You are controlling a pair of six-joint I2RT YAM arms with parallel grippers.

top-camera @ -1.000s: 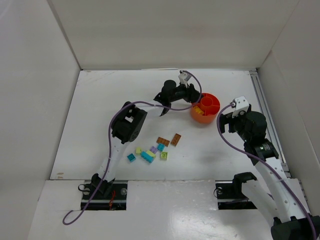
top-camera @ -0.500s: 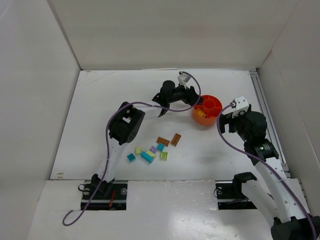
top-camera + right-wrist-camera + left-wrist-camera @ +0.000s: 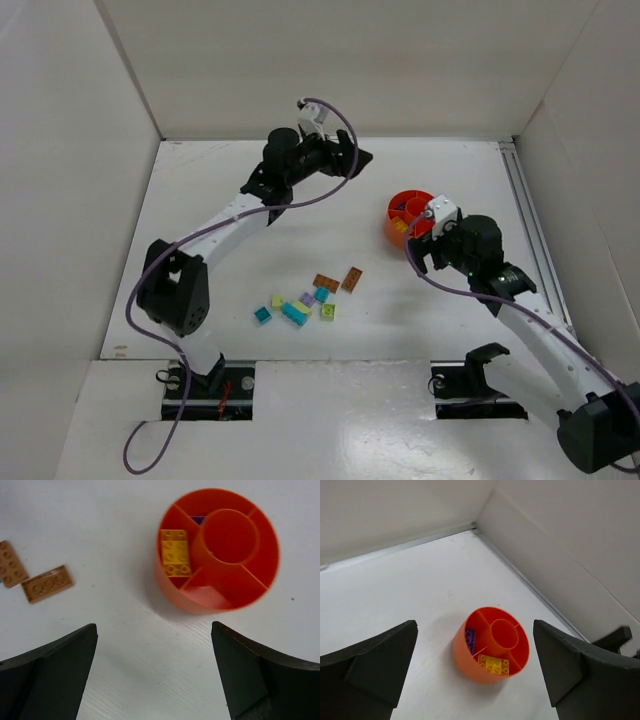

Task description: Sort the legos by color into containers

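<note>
Loose legos [image 3: 305, 298] are lying left of the right gripper [image 3: 154, 645]. Its fingers are standing apart and empty, framing the bowl [image 3: 172, 597] just ahead, probably on the way to the loose legos. Beyond, the left gripper [image 3: 352, 158] is hovering spread and empty, likely leaving the bowl unobstructed.

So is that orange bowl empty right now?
No, the orange bowl holds a yellow brick and a purple one in its compartments.

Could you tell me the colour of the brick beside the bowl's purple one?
Yellow; the brick shows best in the right wrist view.
</note>
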